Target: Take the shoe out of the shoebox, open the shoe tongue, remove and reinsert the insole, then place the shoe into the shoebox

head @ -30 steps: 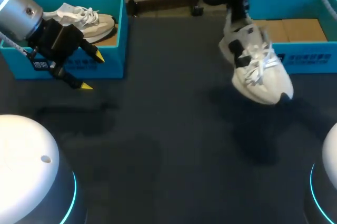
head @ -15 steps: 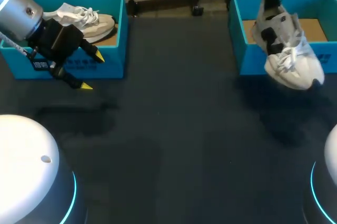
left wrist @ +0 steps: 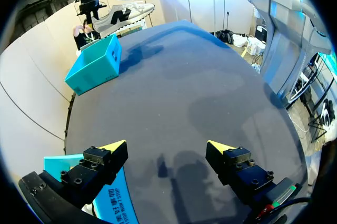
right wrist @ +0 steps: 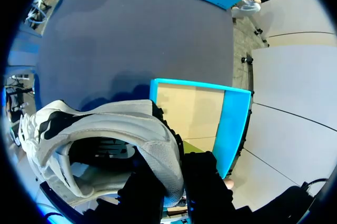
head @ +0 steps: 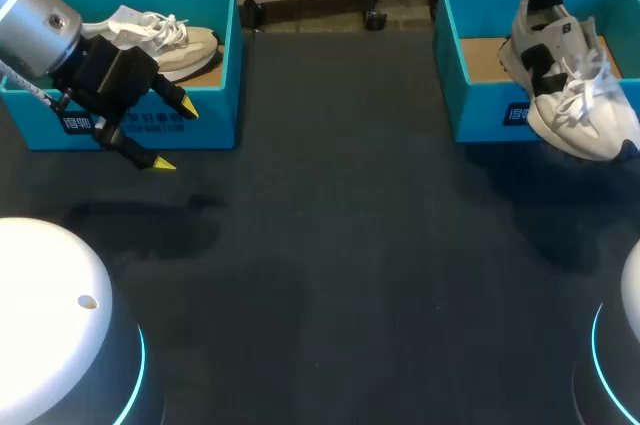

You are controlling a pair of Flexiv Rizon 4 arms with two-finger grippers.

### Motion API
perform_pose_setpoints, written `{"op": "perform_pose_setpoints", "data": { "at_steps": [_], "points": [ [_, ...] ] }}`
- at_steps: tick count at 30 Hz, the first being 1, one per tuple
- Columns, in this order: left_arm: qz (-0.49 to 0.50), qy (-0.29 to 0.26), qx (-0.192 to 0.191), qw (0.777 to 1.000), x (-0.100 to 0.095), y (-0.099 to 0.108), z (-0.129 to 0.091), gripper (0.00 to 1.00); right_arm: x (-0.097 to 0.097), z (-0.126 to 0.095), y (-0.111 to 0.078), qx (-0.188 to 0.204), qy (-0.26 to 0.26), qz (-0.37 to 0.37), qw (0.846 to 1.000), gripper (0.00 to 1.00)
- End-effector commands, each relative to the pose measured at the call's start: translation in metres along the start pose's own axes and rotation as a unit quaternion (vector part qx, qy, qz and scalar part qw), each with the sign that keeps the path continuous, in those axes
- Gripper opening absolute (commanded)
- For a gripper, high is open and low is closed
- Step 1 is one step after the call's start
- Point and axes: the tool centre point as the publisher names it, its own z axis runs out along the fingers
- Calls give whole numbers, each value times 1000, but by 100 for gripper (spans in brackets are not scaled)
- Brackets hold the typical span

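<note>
Shoe [head: 575, 95]: clenched at heel by right claw [right wrist: 171, 182], hanging upper right over front wall of right shoebox [head: 480, 95]. Left claw [head: 172, 137] released, upper left, before other shoebox [head: 215, 65].

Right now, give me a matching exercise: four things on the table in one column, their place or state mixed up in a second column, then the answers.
Column one:
1. held shoe
2. second shoe
3. left hand
4. right shoebox

Column two:
A. open and empty, by the left shoebox's front wall
B. lying inside the left shoebox
C. gripped by the right hand, raised over a box's front wall
D. brown floor showing

Pairs: 1-C, 2-B, 3-A, 4-D
</note>
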Motion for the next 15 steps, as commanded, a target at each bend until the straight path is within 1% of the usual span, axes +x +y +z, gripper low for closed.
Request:
{"op": "perform_pose_setpoints", "data": {
  "at_steps": [1, 9, 11, 12, 14, 15],
  "points": [
    [0, 0, -1, 1000, 1, 0, 0, 100, 0, -1, -1, -1, 0, 0, 1000, 0],
    [0, 0, -1, 1000, 1, 0, 0, 100, 0, -1, -1, -1, 0, 0, 1000, 0],
    [0, 0, -1, 1000, 1, 0, 0, 100, -6, 4, -15, 7, -6, 23, 1000, 0],
    [0, 0, -1, 1000, 1, 0, 0, 100, -8, 5, -19, 11, -6, 26, 1000, 0],
    [0, 0, -1, 1000, 1, 0, 0, 100, -16, 8, -37, 25, -11, 41, 999, 0],
    [0, 0, -1, 1000, 1, 0, 0, 100, -16, 8, -37, 25, -11, 41, 999, 0]
  ]
}}
